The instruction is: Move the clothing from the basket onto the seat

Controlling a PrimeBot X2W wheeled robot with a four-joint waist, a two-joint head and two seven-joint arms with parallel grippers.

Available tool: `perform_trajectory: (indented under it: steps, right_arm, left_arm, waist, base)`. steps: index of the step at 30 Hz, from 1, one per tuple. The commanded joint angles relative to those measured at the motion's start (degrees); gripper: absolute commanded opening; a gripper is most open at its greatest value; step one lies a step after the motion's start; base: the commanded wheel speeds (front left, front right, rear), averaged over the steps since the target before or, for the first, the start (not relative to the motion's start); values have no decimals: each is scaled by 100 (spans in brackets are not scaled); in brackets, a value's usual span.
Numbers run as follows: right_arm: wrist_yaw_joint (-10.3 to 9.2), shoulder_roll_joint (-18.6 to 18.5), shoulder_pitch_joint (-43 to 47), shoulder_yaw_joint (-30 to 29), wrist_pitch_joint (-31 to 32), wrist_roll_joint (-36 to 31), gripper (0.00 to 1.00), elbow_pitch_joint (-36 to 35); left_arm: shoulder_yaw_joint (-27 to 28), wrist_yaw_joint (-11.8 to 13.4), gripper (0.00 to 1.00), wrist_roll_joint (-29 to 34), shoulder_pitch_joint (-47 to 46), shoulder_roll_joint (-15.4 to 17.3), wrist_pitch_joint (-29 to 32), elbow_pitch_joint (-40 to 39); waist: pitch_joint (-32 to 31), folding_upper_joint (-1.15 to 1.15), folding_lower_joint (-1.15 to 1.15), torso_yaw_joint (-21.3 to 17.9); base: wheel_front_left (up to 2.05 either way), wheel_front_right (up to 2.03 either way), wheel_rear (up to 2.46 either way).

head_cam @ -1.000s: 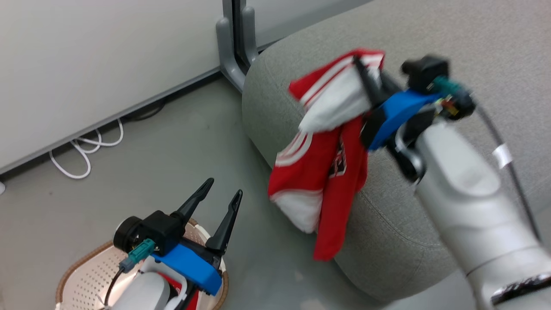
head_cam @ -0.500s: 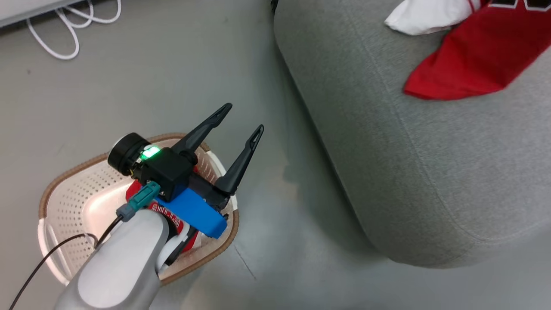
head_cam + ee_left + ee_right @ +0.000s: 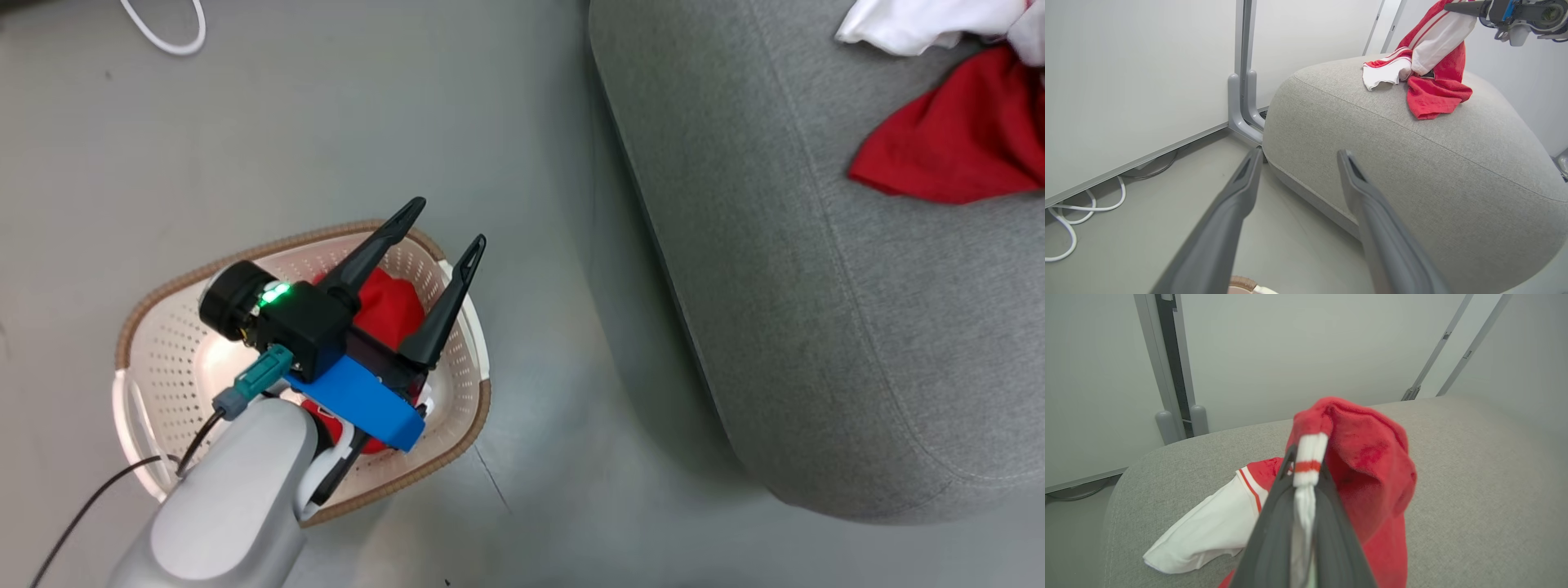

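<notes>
The left end effector [image 3: 449, 220] hangs over the basket [image 3: 245, 255], its two long, dark, tapering fingers spread apart with nothing between them. A blue bracket [image 3: 359, 400] and a black block with a green light [image 3: 273, 292] sit on its wrist. The basket is cream perforated plastic, rounded-rectangular, with a brown woven-look rim, and it stands on the smooth grey floor [image 3: 326, 122]. Inside it lies a bunched red garment [image 3: 392, 306], soft and crumpled, partly hidden by the arm.

Beside the basket, but not touching it, rises the seat [image 3: 816, 286], a large grey cushion of coarse woven fabric with rounded edges and a seam line. On its top rests the red-and-white garment [image 3: 1433, 90], with red fleecy cloth, white lining and striped trim. A dark patch of print shows among its folds, too small to read. The right end effector [image 3: 1306, 461] has its fingers pressed together on the white, red-banded trim and holds that edge up while the rest lies on the seat.

Further off, a looped white cable [image 3: 1069, 220] lies by pale wall panels [image 3: 1126, 81] and a grey post [image 3: 1241, 102].
</notes>
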Motion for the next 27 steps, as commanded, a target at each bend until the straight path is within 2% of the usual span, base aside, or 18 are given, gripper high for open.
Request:
perform_trajectory:
  steps: [1,7,16,22,23,27]
  right_arm:
    - [-6,-17,110,-54,-42,-41,100,25]
    - [-6,79,557,24,1,-308,100,-5]
    - [-6,282,1825,316,-86,-528,100,-625]
    - [-6,649,3060,351,-17,-412,100,-1626]
    - [-6,649,3060,351,-17,-412,100,-1626]
    - [-6,989,3984,282,90,-501,100,-2643]
  left_arm:
    - [57,1,100,-50,105,-49,-54,65]
    - [96,1,100,-181,413,-344,-131,384]
    - [713,-7,100,-210,1333,-760,-126,407]
    - [1127,-11,100,-114,1951,-857,-126,493]
    - [1127,-11,100,-114,1951,-857,-126,493]
    - [1376,-13,100,-59,2221,-890,-126,602]
  waist:
    - [-250,0,-1,34]
    - [-1070,0,-1,176]
    - [-2328,0,-1,524]
    - [-2886,0,-1,844]
    - [-2886,0,-1,844]
    - [-3118,0,-1,1072]
  base:
    - [0,0,0]
    - [0,0,0]
    - [0,0,0]
    - [0,0,0]
    - [0,0,0]
    - [0,0,0]
